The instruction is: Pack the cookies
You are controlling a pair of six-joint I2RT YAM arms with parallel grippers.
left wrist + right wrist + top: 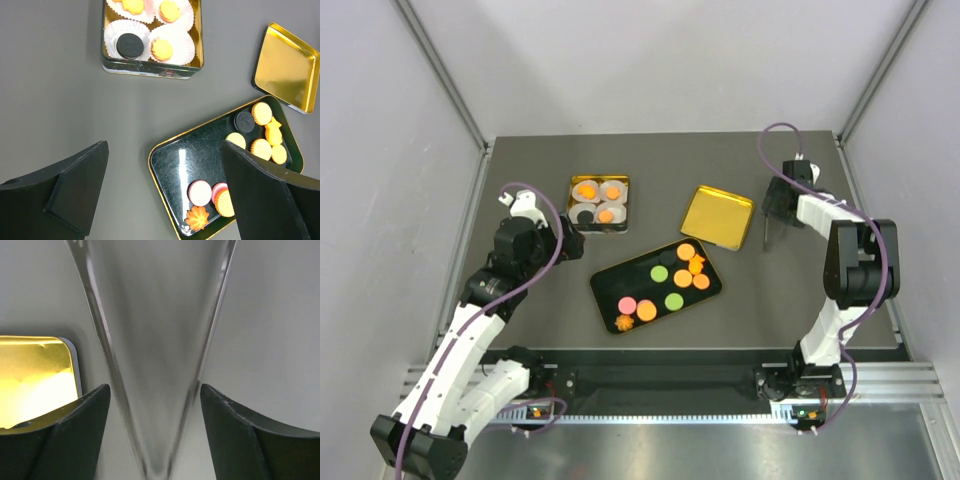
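The cookies lie on a black gold-rimmed tray (607,283): orange rounds (686,251), green ones (660,273), a pink one (627,303) and an orange star (623,323). The left wrist view shows the tray (161,175), a pink cookie (200,192) and the star (198,217). A square tin (599,229) holds white paper cups with orange cookies (606,215) and a black one (584,214). My left gripper (568,245) is open and empty above the table left of the tray (165,146). My right gripper (772,222) is open, straddling a pair of metal tongs.
The tin's gold lid (717,215) lies upside down between the tray and the right gripper; it also shows in the left wrist view (287,67) and the right wrist view (35,375). Grey walls enclose the dark table on three sides.
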